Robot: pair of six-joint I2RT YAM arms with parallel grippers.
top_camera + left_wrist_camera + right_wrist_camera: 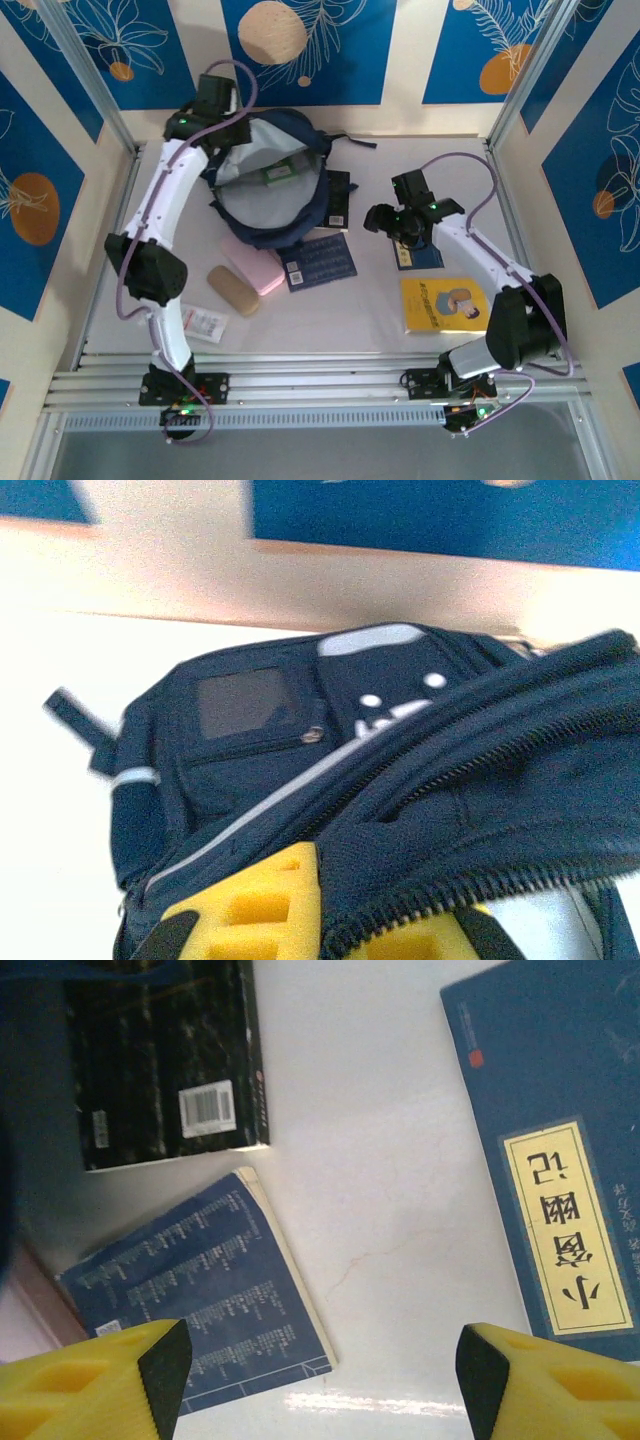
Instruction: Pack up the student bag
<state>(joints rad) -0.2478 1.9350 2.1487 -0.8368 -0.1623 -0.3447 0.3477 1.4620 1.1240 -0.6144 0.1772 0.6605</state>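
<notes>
The bag [262, 160] lay at the far left-centre of the table [372, 305], its mouth gaping upward. The left claw [232, 140] sat at its far left rim. In the left wrist view that claw [345, 930] was pressed together on the bag's [250, 750] zipped edge, with navy cloth pinched between its yellow fingers [250, 910]. The right claw [392, 222] hung well apart from the bag, to its right, above the books. Its wrist view showed it [320, 1380] spread, nothing between the fingers [120, 1380], books and table below.

From above, the bag's pale grey lining showed, with a green item [285, 172] lying inside. The left wrist view gave the outer face instead: navy fabric, a flat zip pocket, a light grey stripe and a dark strap loop sticking out at the left.

The right wrist view took in a black book [165, 1060] with a barcode, a blue book [200, 1290] and a labelled book [560, 1150]. The top view added a yellow book [440, 303], a pink case [252, 262] just beside the bag, and a tan case [233, 290].
</notes>
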